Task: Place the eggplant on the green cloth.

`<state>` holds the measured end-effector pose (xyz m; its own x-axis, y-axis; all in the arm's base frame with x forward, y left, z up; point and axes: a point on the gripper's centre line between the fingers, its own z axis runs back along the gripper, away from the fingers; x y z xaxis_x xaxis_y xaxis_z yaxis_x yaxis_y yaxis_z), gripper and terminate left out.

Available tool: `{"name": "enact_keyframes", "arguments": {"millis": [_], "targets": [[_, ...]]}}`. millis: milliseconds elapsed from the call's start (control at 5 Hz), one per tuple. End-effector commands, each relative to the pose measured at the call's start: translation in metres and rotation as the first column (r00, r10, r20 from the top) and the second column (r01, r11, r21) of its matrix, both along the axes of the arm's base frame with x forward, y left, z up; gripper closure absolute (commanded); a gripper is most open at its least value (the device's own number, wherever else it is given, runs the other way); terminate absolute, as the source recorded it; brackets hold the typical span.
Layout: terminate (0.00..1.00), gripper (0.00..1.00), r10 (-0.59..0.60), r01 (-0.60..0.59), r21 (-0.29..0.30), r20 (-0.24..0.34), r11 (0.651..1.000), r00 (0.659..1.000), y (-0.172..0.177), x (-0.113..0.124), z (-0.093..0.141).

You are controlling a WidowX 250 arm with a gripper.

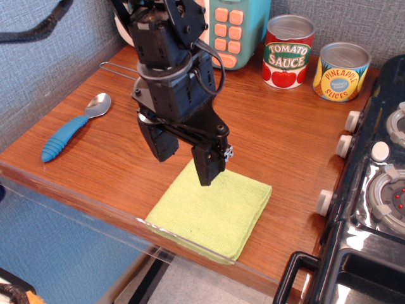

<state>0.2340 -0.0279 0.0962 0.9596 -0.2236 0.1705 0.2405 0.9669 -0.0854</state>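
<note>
Oddly, the eggplant shows nowhere in this view; it may be hidden behind the gripper (185,161) or lie out of frame, so its direction and long axis from the arm cannot be told. The gripper hangs with its two dark fingers (209,166) spread apart and nothing visible between them, just over the far left corner of the green cloth (212,209), which lies flat at the near table (278,133) edge.
</note>
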Motion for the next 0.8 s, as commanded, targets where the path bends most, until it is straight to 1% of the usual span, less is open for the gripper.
{"name": "enact_keyframes", "arguments": {"millis": [0, 200, 600], "targets": [[0.0, 0.0, 0.0, 0.0, 0.0, 0.0, 1.0, 1.0, 0.0, 0.0, 0.0], [0.0, 0.0, 0.049, -0.05, 0.016, 0.04, 0.999, 0.998, 0.023, 0.021, 0.013], [0.0, 0.0, 0.112, -0.122, 0.087, 0.112, 0.989, 0.987, 0.076, 0.077, 0.049]]}}
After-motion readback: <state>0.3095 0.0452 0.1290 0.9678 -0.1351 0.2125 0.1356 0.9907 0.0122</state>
